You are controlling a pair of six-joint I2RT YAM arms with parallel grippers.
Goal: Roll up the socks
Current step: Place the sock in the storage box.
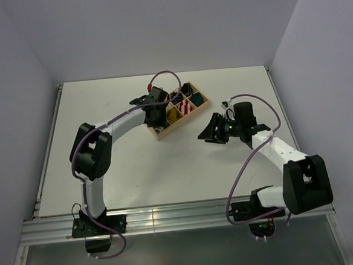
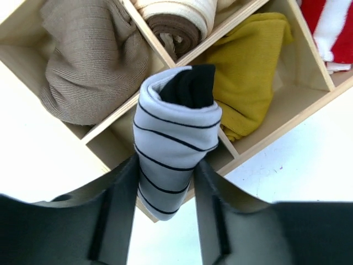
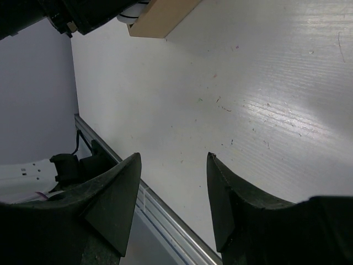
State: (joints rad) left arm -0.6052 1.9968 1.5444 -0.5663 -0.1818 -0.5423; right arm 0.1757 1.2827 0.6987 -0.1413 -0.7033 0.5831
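Note:
The white sock with thin black stripes is rolled into a bundle, its black end up. It stands at the near corner compartment of the wooden box, leaning on a divider. My left gripper is open with a finger on each side of the roll, and a gap shows along the roll's lower right side. In the top view the left gripper hangs over the box's left end. The mustard-yellow sock lies in the neighbouring compartment. My right gripper hangs open and empty over bare table, right of the box.
Other compartments hold a beige bundle, a cream-and-brown roll and a red-and-white striped bundle. The right gripper is a short way from the box's right end. The table's metal front rail runs below it.

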